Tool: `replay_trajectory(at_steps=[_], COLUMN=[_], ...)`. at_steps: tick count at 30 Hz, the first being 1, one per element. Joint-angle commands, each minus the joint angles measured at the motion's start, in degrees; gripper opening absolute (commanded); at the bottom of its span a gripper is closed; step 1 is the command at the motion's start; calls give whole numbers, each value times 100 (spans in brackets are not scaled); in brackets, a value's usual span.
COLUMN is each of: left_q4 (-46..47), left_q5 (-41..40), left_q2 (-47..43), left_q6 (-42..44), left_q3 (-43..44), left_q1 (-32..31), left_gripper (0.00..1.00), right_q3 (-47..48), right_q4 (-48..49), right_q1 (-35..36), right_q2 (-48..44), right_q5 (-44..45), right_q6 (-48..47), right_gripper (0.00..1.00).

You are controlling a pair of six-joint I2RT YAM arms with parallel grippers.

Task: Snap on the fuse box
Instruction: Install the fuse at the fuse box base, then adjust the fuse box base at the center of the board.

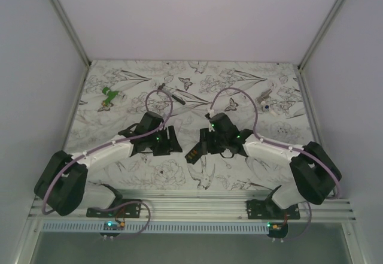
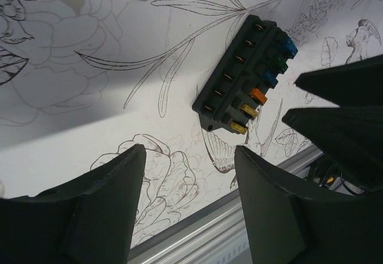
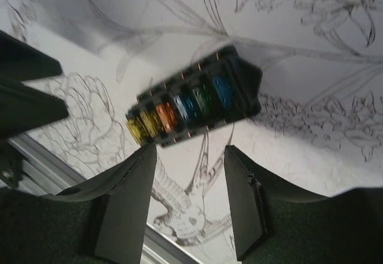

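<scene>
Black plastic fuse box (image 2: 242, 75) lies flat on the flower-printed table (image 1: 179, 174), between my two arms, just past my fingertips | fuses (image 3: 179, 111) face up, probably to leave the top free for snapping | left gripper (image 2: 188, 156) partly open, holding nothing | right gripper (image 3: 190, 153) partly open, empty | box rectangular, ribbed; fuses glossy yellow, orange, blue, green

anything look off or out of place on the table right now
The fuse box lies askew to the near edge of the table, its row of coloured fuses bare with no cover snapped over them. Nothing looks spilled or broken.
</scene>
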Motion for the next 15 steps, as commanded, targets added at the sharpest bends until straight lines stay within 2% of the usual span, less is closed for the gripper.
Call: replay_trajectory(at_steps=[1,10,15], left_q4=[160,222,226], left_q5=[191,375,391], left_q2=[242,567,585], left_q6=[41,16,-61], left_q3=[154,250,214], left_q1=[-86,-153,-162], left_gripper=[62,55,53], right_q3=[43,1040,1116], right_q4=[985,1129,1024], right_q1=[-211,-215,-218], right_q2=[215,1502,1397], right_q5=[-259,-1054,-1114], right_q6=[347,-474,-636], right_gripper=[56,57,60])
